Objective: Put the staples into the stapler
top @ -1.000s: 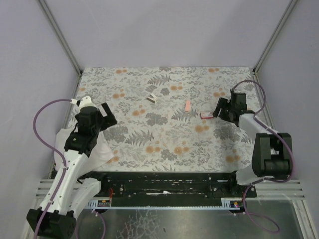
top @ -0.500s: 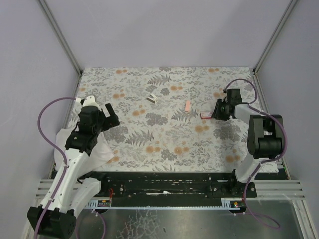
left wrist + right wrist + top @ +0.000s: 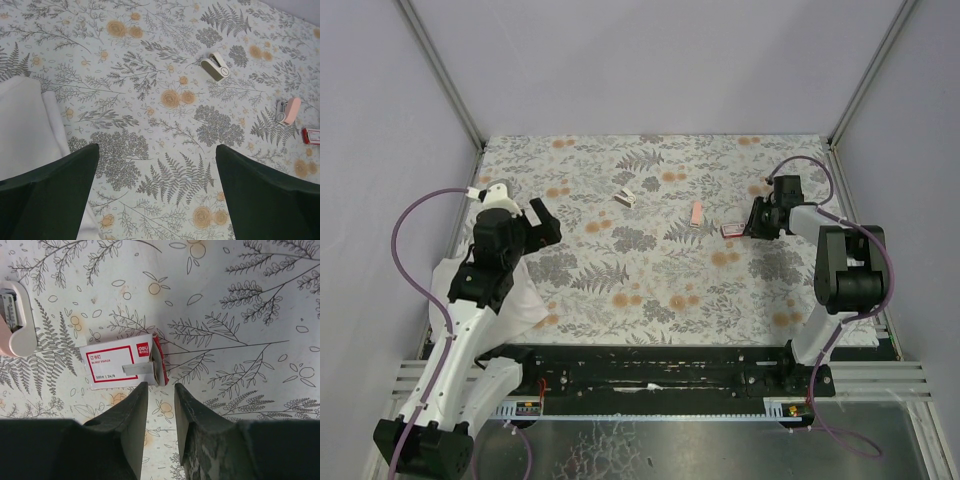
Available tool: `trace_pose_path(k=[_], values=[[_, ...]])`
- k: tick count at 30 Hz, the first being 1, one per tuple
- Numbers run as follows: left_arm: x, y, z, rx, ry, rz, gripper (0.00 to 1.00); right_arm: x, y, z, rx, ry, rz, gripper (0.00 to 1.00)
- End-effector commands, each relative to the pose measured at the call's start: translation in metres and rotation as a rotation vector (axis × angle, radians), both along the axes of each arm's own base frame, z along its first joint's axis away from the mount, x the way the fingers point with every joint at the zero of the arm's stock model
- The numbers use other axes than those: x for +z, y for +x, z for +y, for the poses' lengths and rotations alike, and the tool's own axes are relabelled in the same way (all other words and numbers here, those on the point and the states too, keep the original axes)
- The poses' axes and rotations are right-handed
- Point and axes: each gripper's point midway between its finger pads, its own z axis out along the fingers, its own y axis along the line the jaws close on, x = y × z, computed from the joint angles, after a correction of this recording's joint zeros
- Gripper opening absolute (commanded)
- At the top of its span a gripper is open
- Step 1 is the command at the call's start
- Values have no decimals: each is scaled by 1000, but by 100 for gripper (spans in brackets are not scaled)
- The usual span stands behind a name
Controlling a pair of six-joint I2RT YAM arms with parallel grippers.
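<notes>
Box (image 3: 112,365) lies 9-to-3, its open end at 12 o'clock just beyond right claw (image 3: 160,389), jaws narrowly apart and empty; left claw (image 3: 156,152) spread wide, well apart.

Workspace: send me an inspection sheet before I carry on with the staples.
Surface: floral-patterned tabletop, flat.
Job's things: red staple box, end open, staple strip showing; pink stapler beside it, apart.
Clutter: small grey-white device; white cloth at the near left.
Pincers: left pincer wide open, empty, above the table; right pincer narrowly open, empty, at the box's open end.
Cables: purple cables loop at both sides, clear of the things.
Surroundings: plain walls, metal frame posts; nothing else seen.
</notes>
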Motion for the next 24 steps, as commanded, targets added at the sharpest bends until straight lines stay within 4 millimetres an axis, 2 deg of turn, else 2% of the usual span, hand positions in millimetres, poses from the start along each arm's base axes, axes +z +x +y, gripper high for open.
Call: trace_pose_path(k=[1, 9, 24], values=[[34, 9, -6, -35, -16, -131, 100, 19, 20, 5, 27, 15, -60, 35], [31, 5, -1, -21, -5, -154, 100, 21, 28, 6, 34, 22, -66, 39], [24, 5, -12, -80, -20, -129, 100, 8, 24, 7, 42, 54, -18, 24]])
